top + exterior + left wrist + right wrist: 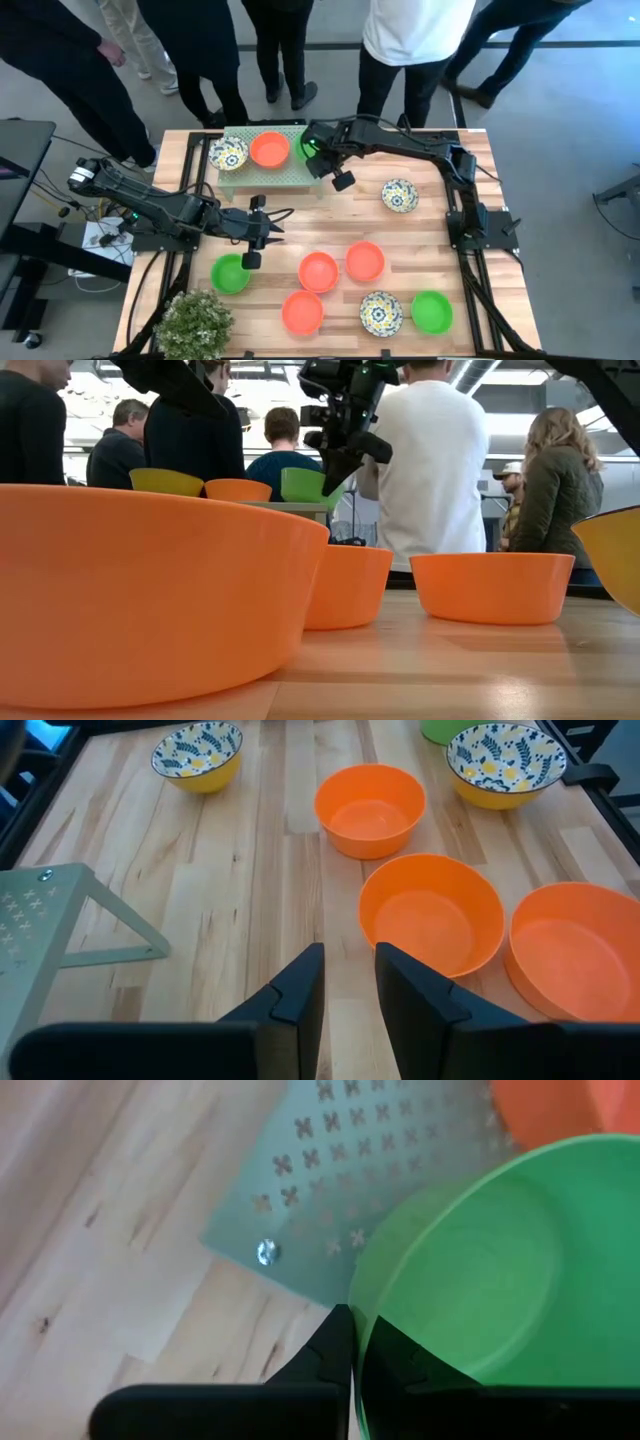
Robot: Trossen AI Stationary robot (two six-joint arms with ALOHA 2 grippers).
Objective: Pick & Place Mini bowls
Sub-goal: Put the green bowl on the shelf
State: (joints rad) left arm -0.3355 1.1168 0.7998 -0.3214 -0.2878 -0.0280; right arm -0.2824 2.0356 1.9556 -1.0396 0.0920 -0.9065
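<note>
room: people standing along the far side of the wooden bench (300, 225)
landmark: pale green perforated rack (262, 172) at the far edge
on rack: floral bowl (228, 153), orange bowl (269, 149)
right gripper (318, 152): at the rack's right end, fingers pinched on the rim of a green bowl (480, 1270), bowl over the rack top
left gripper (349, 985): nearer than the rack, fingers partly apart, nothing between them
key relation: orange bowl on bench (431, 915) just ahead of the left fingers, slightly off-line; left arm nearer
remaining: several bowls off the rack
</note>
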